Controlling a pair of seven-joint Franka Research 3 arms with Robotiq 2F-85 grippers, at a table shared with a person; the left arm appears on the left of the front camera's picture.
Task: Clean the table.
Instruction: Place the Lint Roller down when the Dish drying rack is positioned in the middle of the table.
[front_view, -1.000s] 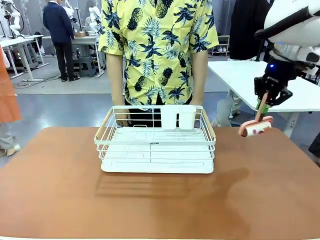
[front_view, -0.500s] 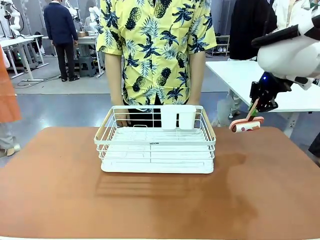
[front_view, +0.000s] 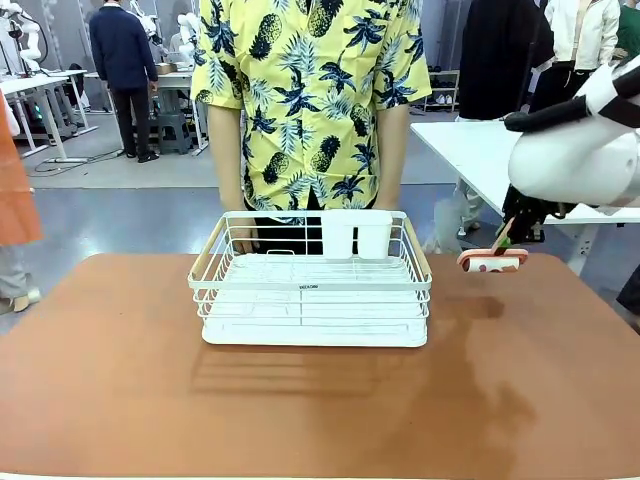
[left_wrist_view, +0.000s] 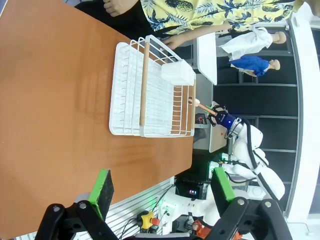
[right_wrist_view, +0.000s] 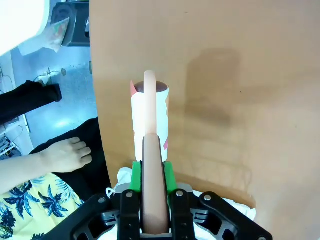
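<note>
A white wire dish rack with two wooden side handles (front_view: 310, 285) is sitting mid-way along the far edge of the wide reddish-brown leather-topped table (front_view: 120, 390), its long axis running left to right, one white two-cell cutlery cup (front_view: 356, 235) hanging inside its far rail. The right gripper (front_view: 511, 236) is clamping the pink handle of one lint roller (front_view: 492, 261), roller horizontal above the table's far right edge. The left gripper (left_wrist_view: 162, 185) is hanging with jaws spread wide, holding nothing, as a person's hand (front_view: 243, 240) is resting behind the rack

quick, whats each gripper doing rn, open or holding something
left gripper: open, holding nothing.
right gripper: shut on the handle of a lint roller, above the table.
</note>
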